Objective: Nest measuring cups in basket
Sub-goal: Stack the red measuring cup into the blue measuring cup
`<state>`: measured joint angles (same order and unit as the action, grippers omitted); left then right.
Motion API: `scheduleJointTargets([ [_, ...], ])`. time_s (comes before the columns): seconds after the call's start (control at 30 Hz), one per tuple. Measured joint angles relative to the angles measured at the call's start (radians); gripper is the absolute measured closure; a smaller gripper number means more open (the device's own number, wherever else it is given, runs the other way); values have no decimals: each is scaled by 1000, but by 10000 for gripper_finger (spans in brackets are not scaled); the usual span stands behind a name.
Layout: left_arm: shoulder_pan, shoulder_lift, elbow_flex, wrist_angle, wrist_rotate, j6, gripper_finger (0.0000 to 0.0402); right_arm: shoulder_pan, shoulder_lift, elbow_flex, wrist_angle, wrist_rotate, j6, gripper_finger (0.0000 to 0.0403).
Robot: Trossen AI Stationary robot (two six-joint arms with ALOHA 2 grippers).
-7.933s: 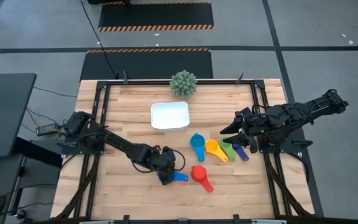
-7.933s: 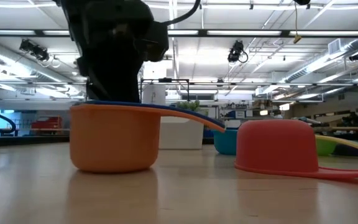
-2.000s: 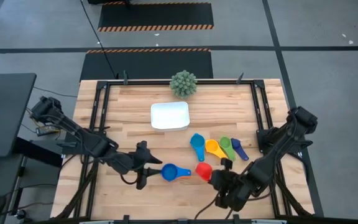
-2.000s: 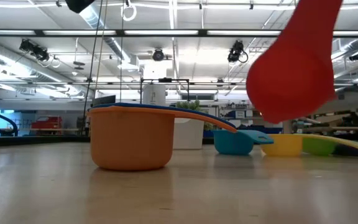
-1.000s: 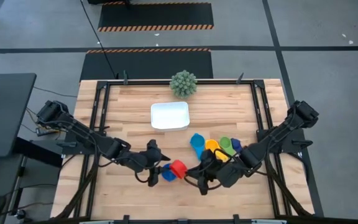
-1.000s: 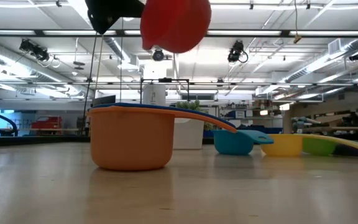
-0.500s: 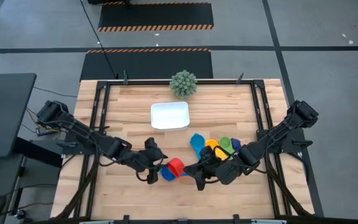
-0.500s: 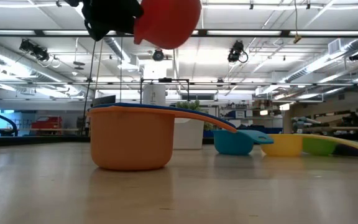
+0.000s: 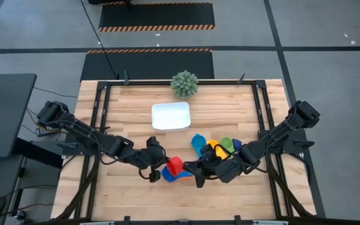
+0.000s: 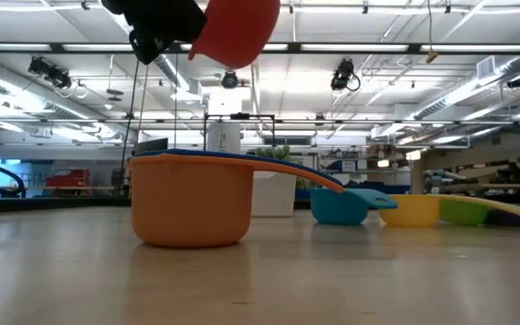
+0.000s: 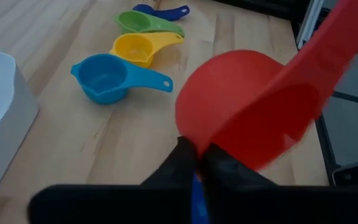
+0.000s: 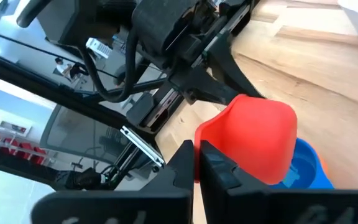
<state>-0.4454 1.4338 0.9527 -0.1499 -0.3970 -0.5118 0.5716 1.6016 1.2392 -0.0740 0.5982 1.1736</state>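
My right gripper (image 9: 197,169) is shut on the red cup (image 9: 175,166) and holds it in the air above the orange cup (image 10: 188,200), which has the blue cup (image 9: 169,175) nested in it. My left gripper (image 9: 157,164) is shut and sits beside the red cup on its left. The teal (image 9: 197,142), yellow (image 9: 212,145), green (image 9: 225,144) and dark purple-blue (image 11: 160,10) cups rest on their bases in a row on the table. The white basket (image 9: 171,116) stands farther back. My right gripper holds the red cup by its flat handle (image 11: 344,34), coming from the table's right side. In its own wrist view, the fingers (image 12: 213,163) hide where they meet the handle. The bowl (image 12: 253,143) is lifted clear and tilted. Whether my left gripper's fingertips (image 11: 188,152) touch the red bowl, I cannot tell.
A round spiky green ball plant (image 9: 184,84) stands at the far edge behind the basket. Bare wood lies at the table's near edge (image 9: 186,206) and on the far left (image 9: 124,112). Black frame rails run along both sides of the table.
My right gripper has carried the red cup a little toward the table's left, and the cup has risen slightly and tipped further. My left gripper has come up beside it. The nested orange and blue cups have stayed where they were.
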Motion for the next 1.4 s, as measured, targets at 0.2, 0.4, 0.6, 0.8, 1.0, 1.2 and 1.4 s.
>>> scheduleJointTargets([
  [0.2, 1, 0, 0, -8, 6, -1, 390, -6, 0, 0, -16, -3, 92, 353],
  [0.4, 10, 1, 0, -28, 92, -30, 393, -25, -4, 0, -67, -85, 89, 271],
  [0.6, 17, 1, 0, -126, 256, -165, 393, -32, -62, 0, -291, -124, 80, 192],
  [0.8, 31, 8, 12, -181, 270, -246, 393, -21, -124, 0, -526, -123, 64, 150],
  [1.0, 62, 123, 167, -300, 309, -216, 393, -5, -189, 0, -769, -122, 89, 143],
  [1.2, 69, 259, 332, -516, 372, -189, 393, 41, -277, 0, -960, -91, 137, 148],
  [1.4, 80, 352, 445, -635, 400, -182, 393, 85, -330, 0, -1019, -61, 112, 149],
])
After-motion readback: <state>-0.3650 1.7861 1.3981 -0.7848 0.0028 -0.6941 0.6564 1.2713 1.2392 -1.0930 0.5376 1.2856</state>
